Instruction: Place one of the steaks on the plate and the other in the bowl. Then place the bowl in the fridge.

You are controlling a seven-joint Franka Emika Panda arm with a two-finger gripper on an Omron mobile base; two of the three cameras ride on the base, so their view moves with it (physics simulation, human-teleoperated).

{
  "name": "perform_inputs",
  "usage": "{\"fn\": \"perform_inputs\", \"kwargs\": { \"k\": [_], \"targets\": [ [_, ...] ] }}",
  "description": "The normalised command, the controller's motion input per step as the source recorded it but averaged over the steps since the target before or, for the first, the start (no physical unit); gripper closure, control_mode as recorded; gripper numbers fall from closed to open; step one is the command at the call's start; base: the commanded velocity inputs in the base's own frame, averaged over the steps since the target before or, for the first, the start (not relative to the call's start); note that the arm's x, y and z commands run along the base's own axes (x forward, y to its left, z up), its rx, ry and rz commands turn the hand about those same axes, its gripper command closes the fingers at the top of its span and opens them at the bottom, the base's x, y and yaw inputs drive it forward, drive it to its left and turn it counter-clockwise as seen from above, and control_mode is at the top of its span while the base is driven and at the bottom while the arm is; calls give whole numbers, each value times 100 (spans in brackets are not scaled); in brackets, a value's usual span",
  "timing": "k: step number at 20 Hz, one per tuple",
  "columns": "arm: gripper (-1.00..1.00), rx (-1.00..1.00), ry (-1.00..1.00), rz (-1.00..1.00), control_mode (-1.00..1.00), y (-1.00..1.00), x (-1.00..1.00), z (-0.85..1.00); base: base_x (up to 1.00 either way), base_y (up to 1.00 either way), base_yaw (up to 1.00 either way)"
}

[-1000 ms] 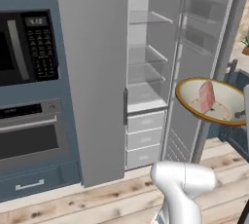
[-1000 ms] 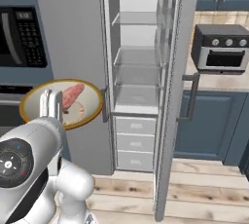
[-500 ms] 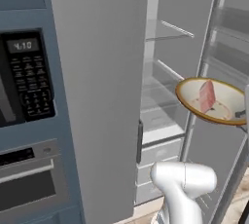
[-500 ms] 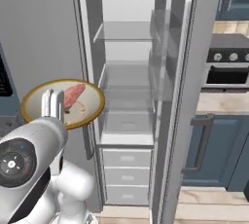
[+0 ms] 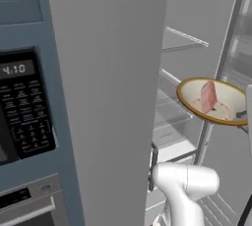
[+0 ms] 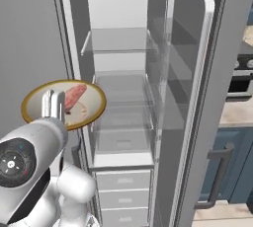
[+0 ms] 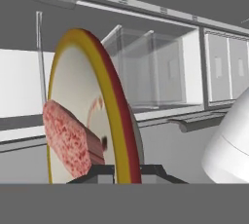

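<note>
My gripper is shut on the near rim of the bowl, which has a tan-brown rim and a pale inside. It holds the bowl up in the air in front of the open fridge. One pinkish-red steak lies inside the bowl. In the left base view the bowl with the steak hangs at shelf height beside the fridge. From the hand view the bowl stands edge-on above the gripper, the steak on its left face. The plate is out of view.
The fridge door stands open to the right, with clear bins on it. Glass shelves and white drawers are inside. A grey side panel and a black microwave are on the left. An oven is at the far right.
The whole picture has shifted: the base has driven closer to the fridge, which now looks larger. The bowl with the steak stays in the same grip.
</note>
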Motion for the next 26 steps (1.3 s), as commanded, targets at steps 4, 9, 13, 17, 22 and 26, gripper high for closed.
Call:
{"fn": "perform_inputs", "kwargs": {
  "k": [4, 9, 13, 17, 22, 26],
  "targets": [
    [100, 0, 0, 0, 100, 0, 0, 0, -17, 6, -26],
    [100, 0, 0, 0, 100, 0, 0, 0, -23, 61, -2],
    [100, 0, 0, 0, 100, 0, 0, 0, 44, -21, 0],
    [100, 0, 0, 0, 100, 0, 0, 0, 38, -66, -15],
    [100, 0, 0, 0, 100, 0, 0, 0, 54, -4, -20],
    [100, 0, 0, 0, 100, 0, 0, 0, 49, 13, -18]
  ]
}}
